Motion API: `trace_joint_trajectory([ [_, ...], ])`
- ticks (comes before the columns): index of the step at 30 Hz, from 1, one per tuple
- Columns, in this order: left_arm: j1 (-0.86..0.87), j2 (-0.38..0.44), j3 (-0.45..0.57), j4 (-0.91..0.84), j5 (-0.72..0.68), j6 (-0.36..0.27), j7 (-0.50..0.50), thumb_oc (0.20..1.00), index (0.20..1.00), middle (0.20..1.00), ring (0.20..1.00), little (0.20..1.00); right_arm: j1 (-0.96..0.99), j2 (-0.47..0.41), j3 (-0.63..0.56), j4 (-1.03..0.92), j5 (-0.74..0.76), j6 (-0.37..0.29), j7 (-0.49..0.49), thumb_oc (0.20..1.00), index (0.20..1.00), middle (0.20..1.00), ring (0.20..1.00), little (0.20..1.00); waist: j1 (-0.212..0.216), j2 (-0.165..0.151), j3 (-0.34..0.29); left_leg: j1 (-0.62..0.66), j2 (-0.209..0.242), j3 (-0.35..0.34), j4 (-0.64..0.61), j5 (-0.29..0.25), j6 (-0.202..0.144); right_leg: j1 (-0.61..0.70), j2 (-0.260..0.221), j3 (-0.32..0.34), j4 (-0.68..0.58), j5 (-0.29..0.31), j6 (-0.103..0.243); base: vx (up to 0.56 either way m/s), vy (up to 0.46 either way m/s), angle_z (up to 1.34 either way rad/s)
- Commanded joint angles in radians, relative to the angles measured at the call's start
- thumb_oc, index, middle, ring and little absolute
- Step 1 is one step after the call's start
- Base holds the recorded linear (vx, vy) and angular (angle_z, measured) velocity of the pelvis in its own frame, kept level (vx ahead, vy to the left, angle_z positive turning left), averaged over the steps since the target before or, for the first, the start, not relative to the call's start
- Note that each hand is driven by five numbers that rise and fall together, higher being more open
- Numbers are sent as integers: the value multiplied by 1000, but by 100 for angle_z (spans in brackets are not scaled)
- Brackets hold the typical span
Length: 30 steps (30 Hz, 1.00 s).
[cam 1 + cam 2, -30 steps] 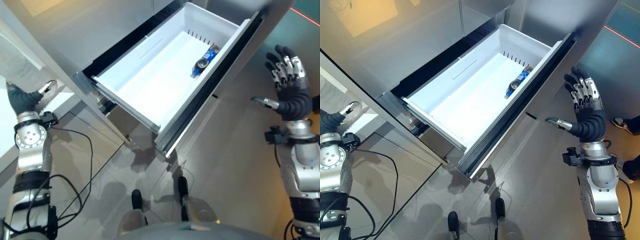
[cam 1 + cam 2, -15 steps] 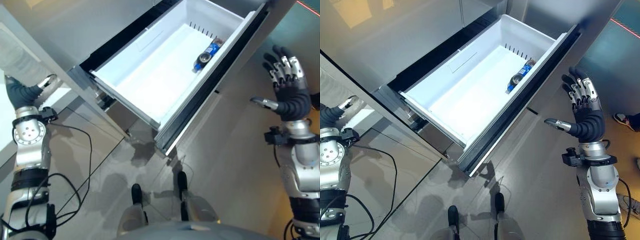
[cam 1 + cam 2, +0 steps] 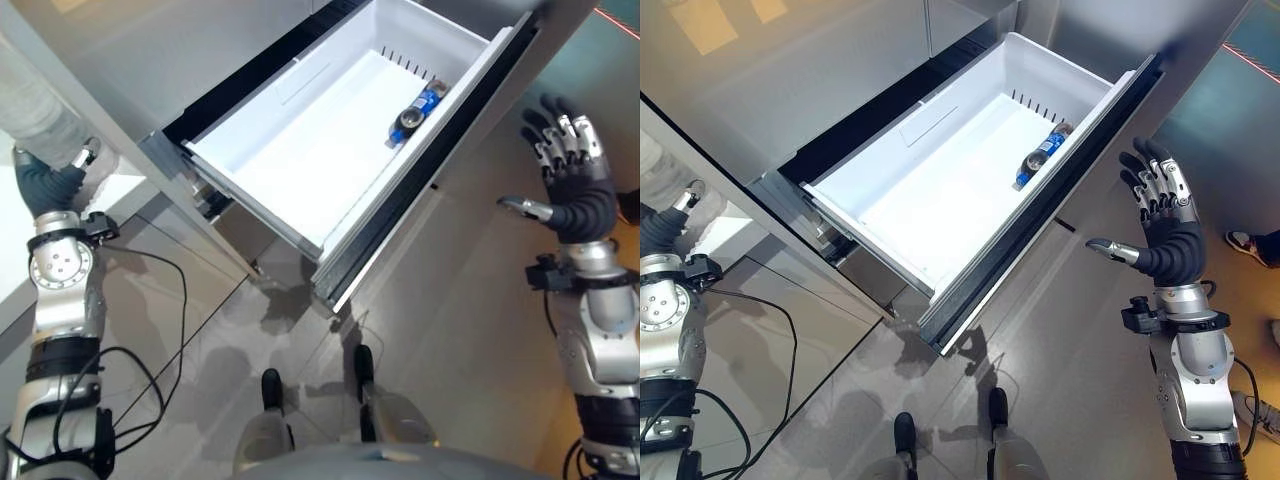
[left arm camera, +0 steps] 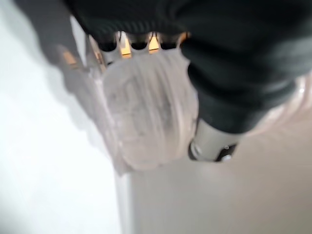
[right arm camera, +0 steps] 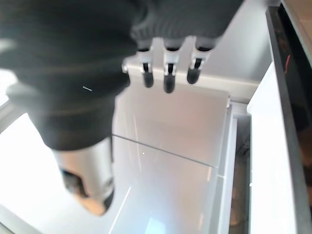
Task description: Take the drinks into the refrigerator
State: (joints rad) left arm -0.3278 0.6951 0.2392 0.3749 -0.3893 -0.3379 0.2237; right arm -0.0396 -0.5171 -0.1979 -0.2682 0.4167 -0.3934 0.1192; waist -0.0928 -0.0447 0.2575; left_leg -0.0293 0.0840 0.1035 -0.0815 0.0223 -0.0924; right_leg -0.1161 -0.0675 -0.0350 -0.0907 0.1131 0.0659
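As seen through the left eye, stands pulled out from the steel refrigerator (image 3: 150, 50): a white drawer (image 3: 300, 150), open to the top. Holds one drink bottle (image 3: 417, 110) with a blue label, lying on its side at the far right end, close against the drawer's front wall. To the right, well apart from the drawer's steel front (image 3: 475, 150), hangs raised the right hand (image 3: 578, 195), palm turned toward that front, fingers straight and spread, thumb out to the side, touching nothing. At the left edge, reaches the left hand (image 3: 45, 185) toward a white ledge, up against a pale grey shape that cannot be made out.

Through the right eye, much the same: bottle alone in the far right of the drawer, right hand spread and empty beside the front panel, left hand low at the left edge.

From the left wrist, close and blurred: a pale translucent ribbed thing (image 4: 146, 112) right against the hand's dark cover, over a white surface (image 4: 39, 170). Cannot tell what it is, but the hand grips it.

From the right wrist: straight fingers (image 5: 168, 80) pointing at a bare steel panel (image 5: 165, 146), clear of it, holding nothing.
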Motion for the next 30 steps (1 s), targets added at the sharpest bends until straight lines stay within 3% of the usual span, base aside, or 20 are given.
trace_joint_trajectory([
  [1, -117, -9, -94, -4, -38, -48, -82, 200, 200, 200, 200, 200, -57, 11, -54, -64, 29, -41, 1, 1000, 1000, 1000, 1000, 1000, -67, 1, -20, 34, -61, -31, 144, -170, 79, 35, 50, -35, 153, -200, -9, 0, 0, 0],
  [6, -36, -31, -63, -144, -85, -79, -123, 200, 200, 200, 200, 200, -55, 7, -42, -33, 34, -36, 3, 1000, 1000, 1000, 1000, 1000, -52, 2, -24, 45, -65, -40, 141, -169, 81, 50, 48, -40, 154, -203, -11, 0, 0, 0],
  [12, 136, -66, 0, -370, -183, -107, -250, 200, 200, 200, 200, 200, -19, -4, -49, -35, 76, -17, 56, 1000, 1000, 1000, 1000, 1000, -31, 8, -31, 54, -72, -59, 137, -166, 81, 77, 42, -52, 139, -201, -15, 0, 0, 0],
  [22, 318, -88, 49, -616, -324, -95, -422, 200, 200, 200, 200, 200, 37, -62, -39, -12, 159, 21, 146, 1000, 1000, 1000, 1000, 1000, -3, 10, -41, 61, -80, -88, 119, -145, 78, 111, 32, -80, 104, -182, -17, -39, -4, 5],
  [23, 338, -62, 31, -639, -356, -80, -469, 200, 200, 200, 200, 200, 29, -117, -10, 3, 214, 45, 188, 1000, 1000, 1000, 1000, 1000, 5, 7, -44, 62, -81, -93, 114, -141, 79, 113, 31, -82, 103, -178, -17, -43, -13, 14],
  [25, 346, -52, 17, -650, -369, -73, -491, 200, 200, 200, 200, 200, 25, -142, 14, 19, 273, 63, 228, 1000, 1000, 1000, 1000, 1000, 7, 6, -45, 64, -81, -97, 111, -138, 79, 117, 30, -86, 102, -177, -16, -36, -10, 10],
  [28, 371, 23, -70, -696, -380, -41, -547, 200, 200, 200, 200, 200, -59, -241, 150, 66, 441, 125, 307, 1000, 1000, 1000, 1000, 1000, 22, -4, -55, 73, -85, -104, 112, -135, 80, 131, 27, -96, 106, -175, -15, -29, -8, 12],
  [30, 359, 48, -118, -683, -400, -37, -567, 200, 200, 200, 200, 200, -137, -281, 233, 100, 451, 136, 300, 1000, 1000, 1000, 1000, 1000, 31, -5, -64, 82, -86, -106, 111, -135, 81, 142, 25, -100, 105, -174, -15, 0, 2, 15],
])
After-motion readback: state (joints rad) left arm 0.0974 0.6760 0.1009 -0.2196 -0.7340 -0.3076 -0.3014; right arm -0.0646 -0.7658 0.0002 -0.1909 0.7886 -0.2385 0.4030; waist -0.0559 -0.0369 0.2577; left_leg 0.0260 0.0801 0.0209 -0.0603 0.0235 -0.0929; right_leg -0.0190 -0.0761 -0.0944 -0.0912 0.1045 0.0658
